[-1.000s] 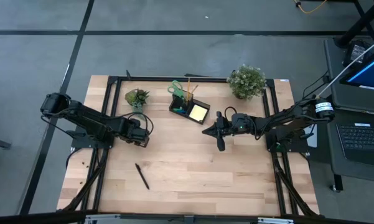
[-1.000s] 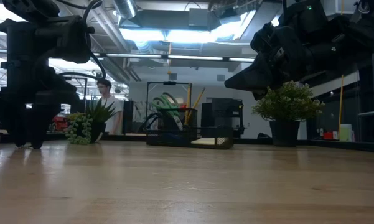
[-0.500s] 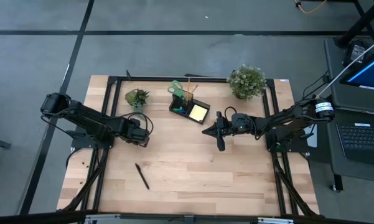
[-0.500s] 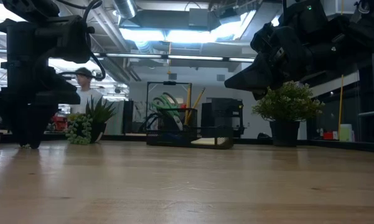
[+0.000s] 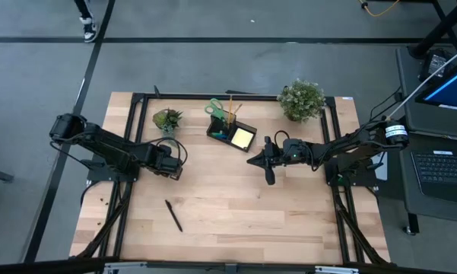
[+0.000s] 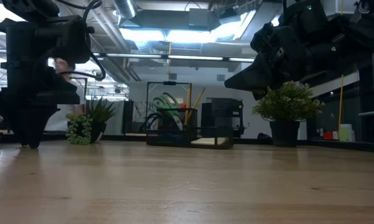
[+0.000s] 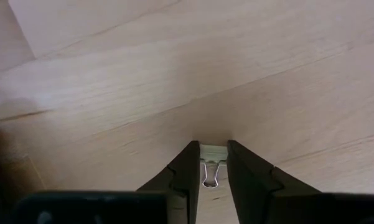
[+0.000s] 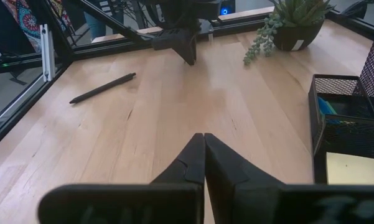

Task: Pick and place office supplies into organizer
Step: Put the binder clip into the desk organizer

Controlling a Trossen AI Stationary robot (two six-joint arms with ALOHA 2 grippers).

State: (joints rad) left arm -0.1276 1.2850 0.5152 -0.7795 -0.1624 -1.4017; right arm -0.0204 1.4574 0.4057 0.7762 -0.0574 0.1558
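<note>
My left gripper (image 5: 172, 170) stands at the table's left, pointing down, fingertips on the wood (image 6: 28, 142), shut on a small pale binder clip (image 7: 213, 153) that lies on the table. My right gripper (image 5: 251, 161) hangs shut above the table's middle right with nothing in it (image 8: 203, 144). The black mesh organizer (image 5: 230, 131) stands at the far middle, with green-handled scissors (image 5: 214, 108) and pencils upright in its cup and a yellow sticky-note pad (image 5: 242, 138) in its tray. A black pen (image 5: 173, 215) lies flat near the front left. My left gripper pinches the binder clip's body (image 7: 213, 149) between its two fingers (image 7: 188, 174), which come from above and point down. The clip's wire handle (image 7: 210, 179) lies in the gap between them. The clip rests on the table.
A small potted plant (image 5: 167, 119) stands just beyond my left gripper, and a larger one (image 5: 302, 99) at the far right. A black frame (image 5: 236, 96) runs round the table's edges. Bare wood (image 5: 243, 205) fills the near half. A person moves in the room behind.
My left gripper has shut its fingers on the binder clip while staying in place, pointing down. The clip still rests on the table. The right arm has kept still.
</note>
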